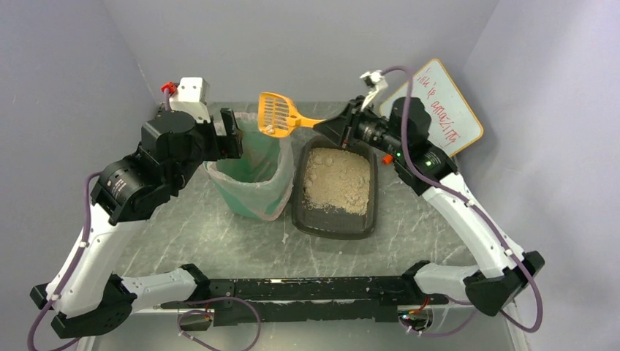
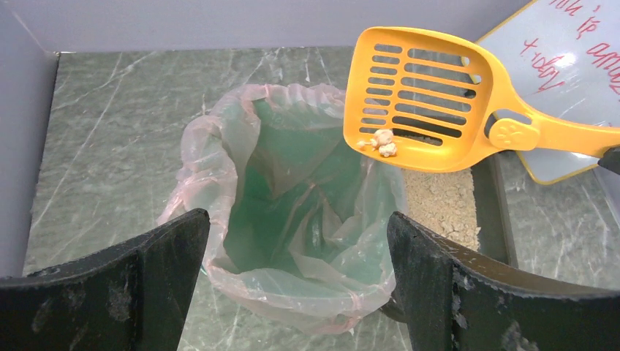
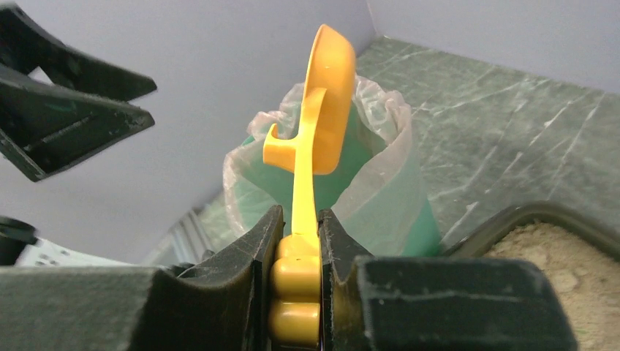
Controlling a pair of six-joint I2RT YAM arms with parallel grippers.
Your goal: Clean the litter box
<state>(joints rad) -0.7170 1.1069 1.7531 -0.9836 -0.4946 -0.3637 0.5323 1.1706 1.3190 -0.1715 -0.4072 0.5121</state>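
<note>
A shallow dark grey litter box (image 1: 330,224) with rounded corners lies on the marbled green table (image 1: 219,234), right of centre, its long side running away from the arm bases. Beige sandy litter covers most of its floor, lumpy toward the far end, with a dark bare strip along the near wall.

The box's left rim sits just beside the green bin (image 1: 252,191) with its clear bag liner; whether they touch cannot be told. A whiteboard (image 1: 446,110) leans at the back right, near the box's far corner. Grey walls close the back and both sides, and open tabletop runs between the box's near edge and the arm bases.

The right gripper (image 3: 298,219) is clamped on the handle of an orange slotted scoop (image 2: 431,102), whose head hangs over the bin's mouth with a small cluster of pale clumps (image 2: 384,142) at its lower lip. The left gripper (image 2: 296,218) hovers by the bin's rim, jaws spread wide and holding nothing.

In view: one litter box, one bin, one scoop, one whiteboard, two arms.
</note>
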